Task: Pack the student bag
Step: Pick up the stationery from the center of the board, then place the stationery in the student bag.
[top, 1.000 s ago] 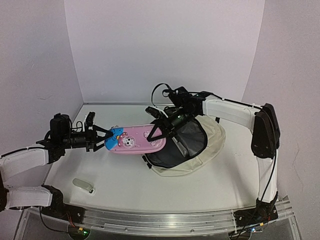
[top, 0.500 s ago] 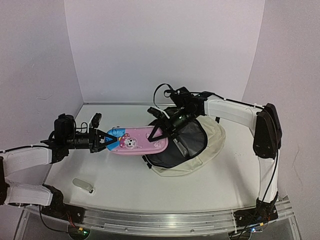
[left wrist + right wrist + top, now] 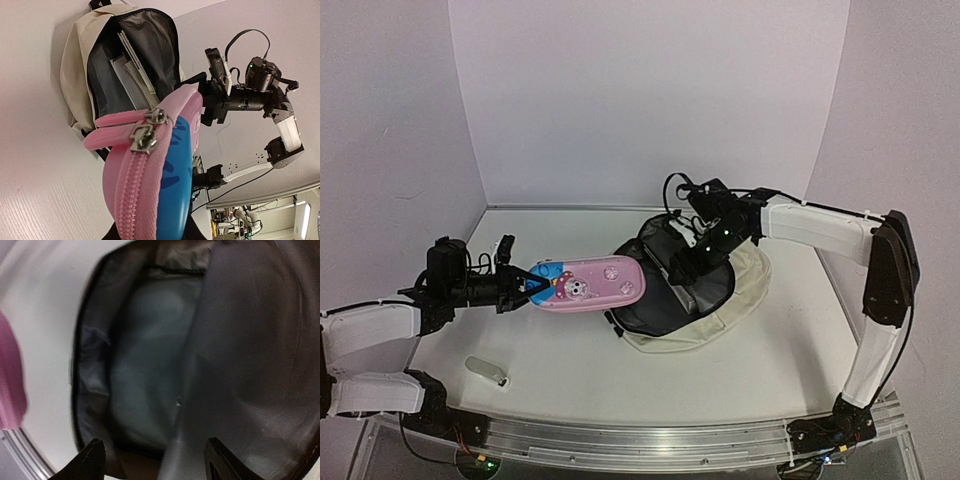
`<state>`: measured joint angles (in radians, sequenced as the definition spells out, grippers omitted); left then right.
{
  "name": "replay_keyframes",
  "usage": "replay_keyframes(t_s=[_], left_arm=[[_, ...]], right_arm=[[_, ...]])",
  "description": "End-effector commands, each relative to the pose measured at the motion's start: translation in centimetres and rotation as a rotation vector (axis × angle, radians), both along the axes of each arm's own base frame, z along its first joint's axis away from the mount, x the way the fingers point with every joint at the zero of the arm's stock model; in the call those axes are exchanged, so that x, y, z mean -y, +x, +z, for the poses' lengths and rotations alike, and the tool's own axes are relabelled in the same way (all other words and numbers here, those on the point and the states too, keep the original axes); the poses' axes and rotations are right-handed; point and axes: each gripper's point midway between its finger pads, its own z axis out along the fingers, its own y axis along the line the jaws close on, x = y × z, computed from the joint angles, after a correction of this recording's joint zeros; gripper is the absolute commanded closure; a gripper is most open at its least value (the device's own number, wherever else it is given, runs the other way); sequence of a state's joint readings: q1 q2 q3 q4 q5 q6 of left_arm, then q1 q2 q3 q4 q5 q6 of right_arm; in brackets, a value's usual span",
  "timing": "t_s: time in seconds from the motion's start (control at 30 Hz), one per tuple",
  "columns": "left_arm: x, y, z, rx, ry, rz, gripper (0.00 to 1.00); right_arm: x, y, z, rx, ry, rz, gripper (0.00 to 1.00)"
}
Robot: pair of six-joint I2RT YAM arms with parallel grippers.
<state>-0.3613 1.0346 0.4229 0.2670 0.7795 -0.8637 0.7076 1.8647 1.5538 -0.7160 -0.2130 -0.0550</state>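
The student bag (image 3: 735, 300), cream with a black zipper and grey lining, lies open on the table right of centre. A pink pencil case (image 3: 592, 284) with a blue end hangs level just left of the bag's mouth. My left gripper (image 3: 527, 285) is shut on its blue end. In the left wrist view the pencil case (image 3: 145, 185) fills the lower middle, pinched at the bottom edge by my left gripper (image 3: 155, 235), with the student bag (image 3: 75, 65) behind it. My right gripper (image 3: 696, 256) is open over the bag's opening. In its wrist view the right gripper (image 3: 156, 460) holds nothing above the lining (image 3: 150, 365).
A small pale tube-like object (image 3: 487, 371) lies near the table's front left. Flat paper or book items (image 3: 131, 75) sit inside the bag. White walls close the back and sides. A metal rail (image 3: 640, 440) runs along the near edge.
My left gripper closed on the pencil case's blue end. My right gripper let go of the other end, opened and drew back right over the bag's opening.
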Motion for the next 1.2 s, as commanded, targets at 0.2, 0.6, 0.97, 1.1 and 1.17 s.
replay_keyframes(t_s=[0.2,0.6,0.97,1.1,1.17], left_arm=[[0.3,0.7,1.4,0.092,-0.019,0.015,1.00],[2.0,1.2,-1.0,0.119,0.067,-0.006,1.00],[7.5,2.4,-0.5,0.224,0.070,-0.094,1.00],[8.4,2.4,0.3,0.242,0.051,-0.102,1.00],[8.7,2.6,0.4,0.245,0.057,-0.094,1.00]], right_arm=[[2.4,1.8,-2.9,0.152,-0.291,-0.025,0.41],[1.1,0.7,0.7,0.151,-0.178,0.020,1.00],[-0.4,-0.1,5.3,0.152,-0.026,0.040,1.00],[-0.8,-0.7,5.1,0.117,-0.009,0.057,1.00],[-1.0,-1.0,5.1,0.103,0.006,0.068,1.00]])
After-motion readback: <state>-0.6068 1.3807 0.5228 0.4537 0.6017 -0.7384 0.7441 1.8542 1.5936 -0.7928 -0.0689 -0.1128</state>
